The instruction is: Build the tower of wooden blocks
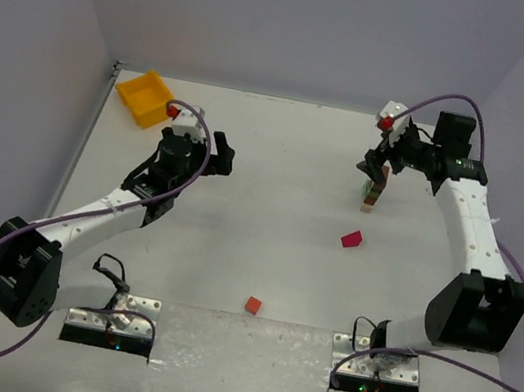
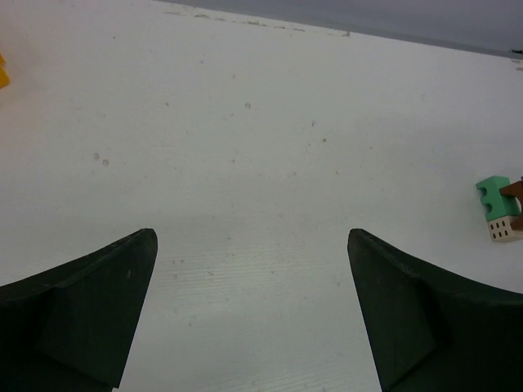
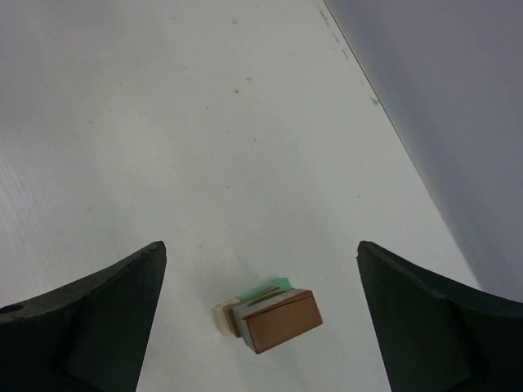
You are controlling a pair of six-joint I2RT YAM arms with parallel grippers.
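Note:
The wood block tower (image 1: pixel 371 192) stands at the back right of the table: a pale block, a green arch and brown blocks. From above, in the right wrist view, its brown top block (image 3: pixel 282 320) shows with green and pale edges behind. My right gripper (image 3: pixel 260 306) is open directly above it, apart from it. It also shows in the left wrist view (image 2: pixel 500 214) at the far right. A magenta block (image 1: pixel 351 238) and an orange-red block (image 1: pixel 253 304) lie loose on the table. My left gripper (image 2: pixel 252 314) is open and empty over bare table.
A yellow plastic bin (image 1: pixel 147 97) sits at the back left corner. Grey walls close the table at the back and on both sides. The arm bases (image 1: pixel 112 324) are bolted at the near edge.

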